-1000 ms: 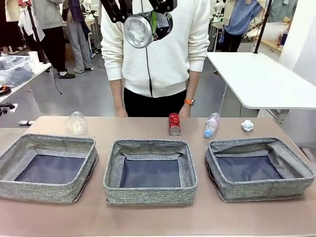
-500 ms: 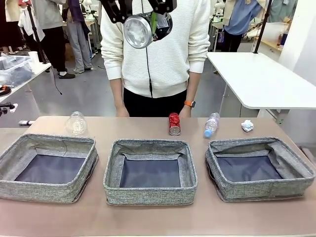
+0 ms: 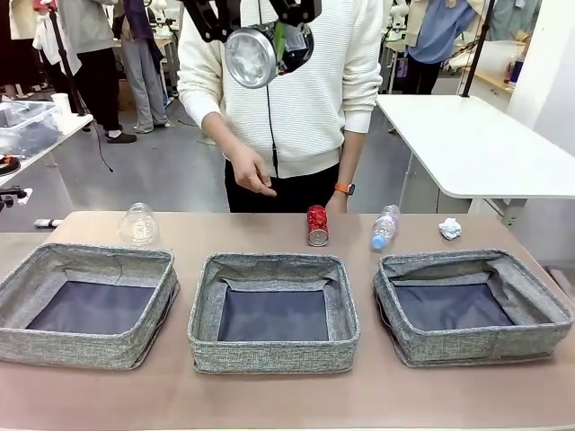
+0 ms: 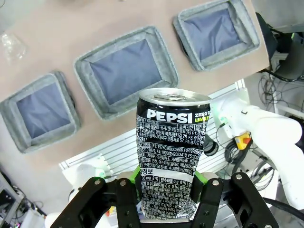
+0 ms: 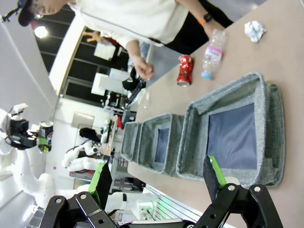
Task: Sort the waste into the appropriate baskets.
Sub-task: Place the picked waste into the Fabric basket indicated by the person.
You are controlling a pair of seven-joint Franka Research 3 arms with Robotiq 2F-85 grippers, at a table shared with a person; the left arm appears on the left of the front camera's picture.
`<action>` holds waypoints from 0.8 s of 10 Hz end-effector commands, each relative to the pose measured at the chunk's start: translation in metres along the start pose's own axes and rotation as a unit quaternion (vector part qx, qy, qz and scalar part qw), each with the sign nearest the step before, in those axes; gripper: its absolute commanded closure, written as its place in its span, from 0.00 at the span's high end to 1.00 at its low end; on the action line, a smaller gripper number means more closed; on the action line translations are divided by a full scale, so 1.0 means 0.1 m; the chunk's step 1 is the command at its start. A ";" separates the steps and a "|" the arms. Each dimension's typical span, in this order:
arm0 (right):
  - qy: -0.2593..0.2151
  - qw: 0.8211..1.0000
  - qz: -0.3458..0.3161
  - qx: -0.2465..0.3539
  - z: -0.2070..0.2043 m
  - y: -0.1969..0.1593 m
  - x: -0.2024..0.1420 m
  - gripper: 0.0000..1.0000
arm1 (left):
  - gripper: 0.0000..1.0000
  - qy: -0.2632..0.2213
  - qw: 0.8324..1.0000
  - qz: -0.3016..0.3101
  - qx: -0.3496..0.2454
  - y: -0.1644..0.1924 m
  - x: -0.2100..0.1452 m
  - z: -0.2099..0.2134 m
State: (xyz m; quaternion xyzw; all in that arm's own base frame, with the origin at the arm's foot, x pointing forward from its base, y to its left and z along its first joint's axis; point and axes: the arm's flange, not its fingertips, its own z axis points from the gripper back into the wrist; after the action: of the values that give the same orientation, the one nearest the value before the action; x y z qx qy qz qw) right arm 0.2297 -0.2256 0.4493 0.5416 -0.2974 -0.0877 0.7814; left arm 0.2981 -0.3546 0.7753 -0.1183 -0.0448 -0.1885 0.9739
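Presently clamped on the dented lower half of the crushed black-silver can (image 4: 172,142) by the left claw (image 4: 166,180), high above the counter (image 3: 269,395), with the right claw (image 5: 158,175) spread wide and empty at the near right. Likely to bounce off a soft rim or skip out onto the counter if released from this height, so better lowered first over the chosen basket. Plenty of open air below and wide mouths on the baskets (image 3: 85,346), but narrow gaps between them, a person's hand (image 3: 250,171) hovering beyond the middle basket (image 3: 269,355) and the red soda can (image 3: 317,224) just past its far rim.
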 end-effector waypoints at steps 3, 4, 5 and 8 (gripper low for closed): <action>-0.007 1.000 0.012 0.009 -0.01 0.00 0.03 1.00 | 0.26 -0.005 1.000 0.003 0.004 0.01 -0.04 0.01; -0.007 1.000 0.012 0.009 -0.01 0.00 0.03 1.00 | 0.26 -0.005 1.000 0.003 0.004 0.01 -0.04 0.01; -0.007 1.000 0.012 0.009 -0.01 0.00 0.03 1.00 | 0.26 -0.005 1.000 0.003 0.004 0.01 -0.04 0.01; -0.007 1.000 0.012 0.009 -0.01 0.00 0.03 1.00 | 0.26 0.000 1.000 0.000 0.000 0.00 0.00 0.00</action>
State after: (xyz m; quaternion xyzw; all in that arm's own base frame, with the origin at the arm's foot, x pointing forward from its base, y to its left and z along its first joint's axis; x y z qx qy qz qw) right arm 0.2297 -0.2256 0.4493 0.5416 -0.2974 -0.0877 0.7814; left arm 0.2987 -0.3549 0.7747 -0.1182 -0.0440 -0.1886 0.9739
